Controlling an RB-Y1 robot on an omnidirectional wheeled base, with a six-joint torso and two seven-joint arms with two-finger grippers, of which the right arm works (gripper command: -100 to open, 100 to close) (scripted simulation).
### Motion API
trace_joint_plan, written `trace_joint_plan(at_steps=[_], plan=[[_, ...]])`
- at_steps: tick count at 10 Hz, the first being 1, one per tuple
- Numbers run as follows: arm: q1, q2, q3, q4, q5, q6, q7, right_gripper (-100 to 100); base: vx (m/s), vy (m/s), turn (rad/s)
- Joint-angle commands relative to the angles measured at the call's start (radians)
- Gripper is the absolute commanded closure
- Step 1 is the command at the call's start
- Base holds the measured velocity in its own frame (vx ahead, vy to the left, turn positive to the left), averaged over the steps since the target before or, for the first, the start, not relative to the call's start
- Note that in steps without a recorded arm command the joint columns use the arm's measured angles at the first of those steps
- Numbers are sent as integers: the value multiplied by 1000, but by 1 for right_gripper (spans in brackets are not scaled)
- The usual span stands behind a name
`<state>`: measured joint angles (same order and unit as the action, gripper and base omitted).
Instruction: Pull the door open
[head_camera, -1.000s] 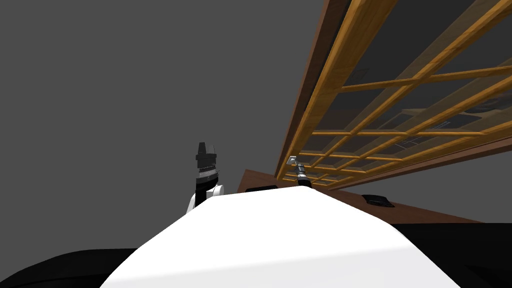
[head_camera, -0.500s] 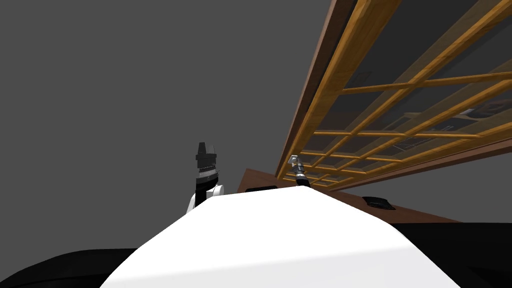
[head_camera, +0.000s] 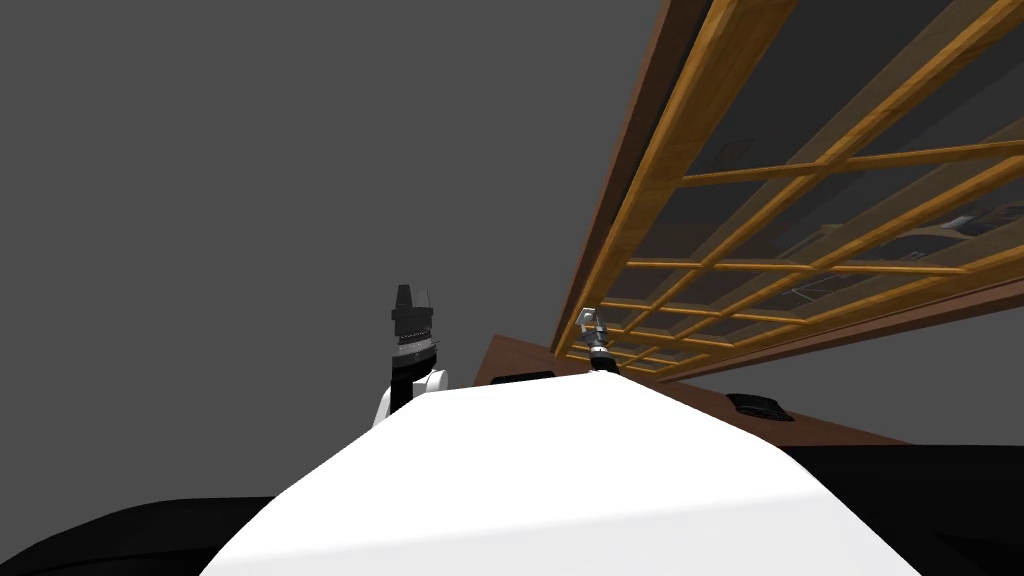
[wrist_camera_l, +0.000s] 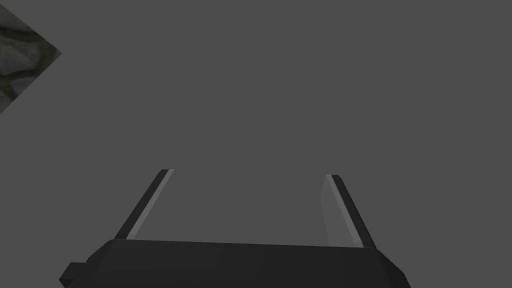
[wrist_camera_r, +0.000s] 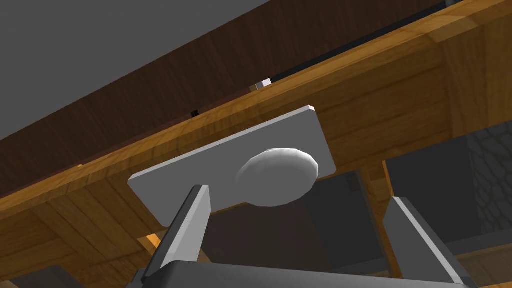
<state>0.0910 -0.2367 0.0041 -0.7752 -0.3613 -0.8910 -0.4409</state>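
Dark gripper (wrist_camera_l: 250, 173), pale grey fingers (wrist_camera_l: 340, 215)

my right arm (head_camera: 603, 354) reaches forward and up just beyond my chest, with its slim dark wrist tilted slightly. my right gripper (wrist_camera_r: 297, 194) points ahead with its two blade fingers (wrist_camera_r: 186, 227) spread wide apart. my left arm (head_camera: 410, 352) stands upright well to the left of it. my left gripper (wrist_camera_l: 250, 173) has both blades parted.
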Motion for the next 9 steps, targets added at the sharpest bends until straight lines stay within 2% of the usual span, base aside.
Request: trace_joint_plan(at_steps=[1,2,3,5,6,7,8,9], plan=[[-3,1,5,3,-11,-1,-40,-100,-49,-1,12],[-6,3,14,1,-30,0,-74,-100,-46,3,28],[-6,3,14,1,-30,0,-81,-100,-38,-1,17],[-10,6,32,-3,-71,2,-147,-100,-48,-11,40],[-10,6,32,-3,-71,2,-163,-100,-51,-16,21],[-13,8,42,-5,-91,3,-198,-100,-59,-1,34],[-13,8,42,-5,-91,3,-205,-100,-42,3,17],[-15,10,51,-7,-112,4,-245,-100,-48,-5,31]])
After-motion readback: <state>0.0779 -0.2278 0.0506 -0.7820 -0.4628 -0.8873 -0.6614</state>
